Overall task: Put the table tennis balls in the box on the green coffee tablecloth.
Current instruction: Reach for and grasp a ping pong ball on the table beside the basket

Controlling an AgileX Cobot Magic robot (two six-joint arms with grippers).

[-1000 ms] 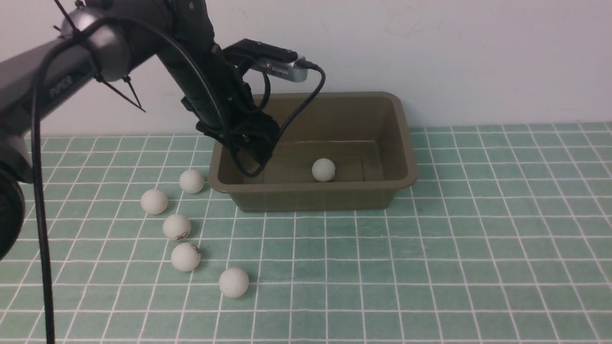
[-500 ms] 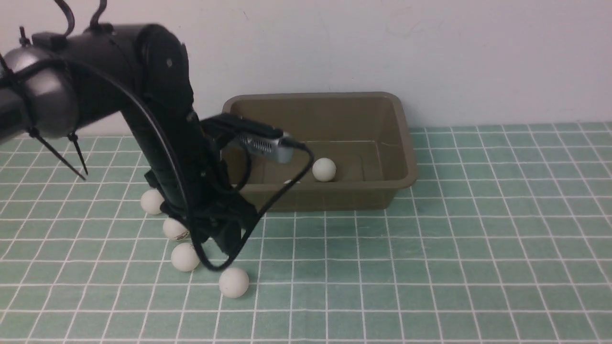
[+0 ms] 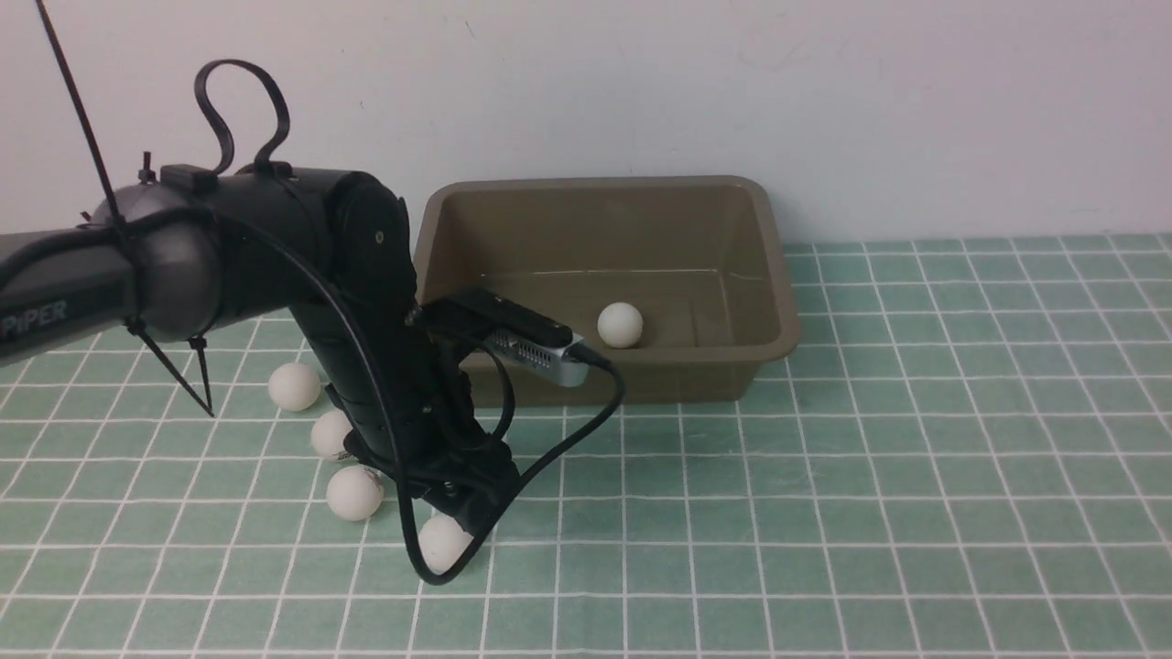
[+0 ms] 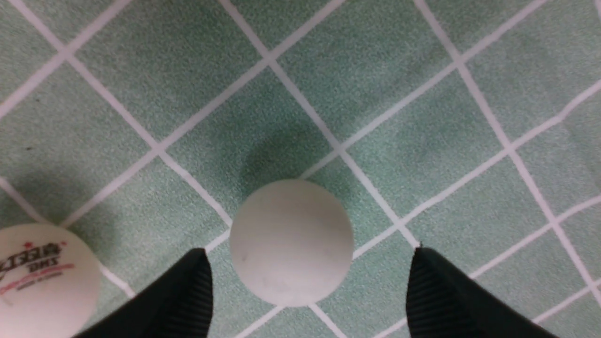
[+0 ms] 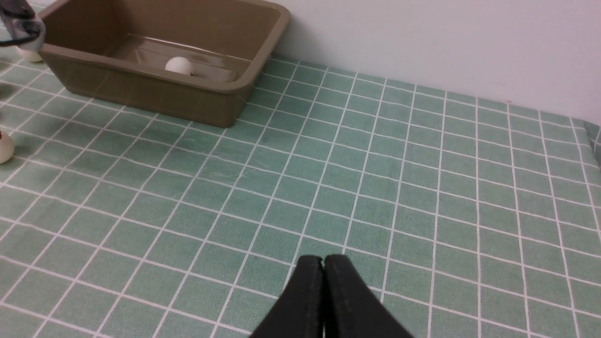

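One ball [image 3: 620, 325] in the box [image 3: 595, 229] — other balls [image 3: 295, 386] left, on cloth [image 3: 916, 458].

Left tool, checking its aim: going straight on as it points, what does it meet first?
Probably the plain table tennis ball, centred between the open fingers of the left tool.

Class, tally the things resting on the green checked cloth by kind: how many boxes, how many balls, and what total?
Box: 1
Table tennis balls: 6 showing (1 inside the box, 5 outside)
Total: 7
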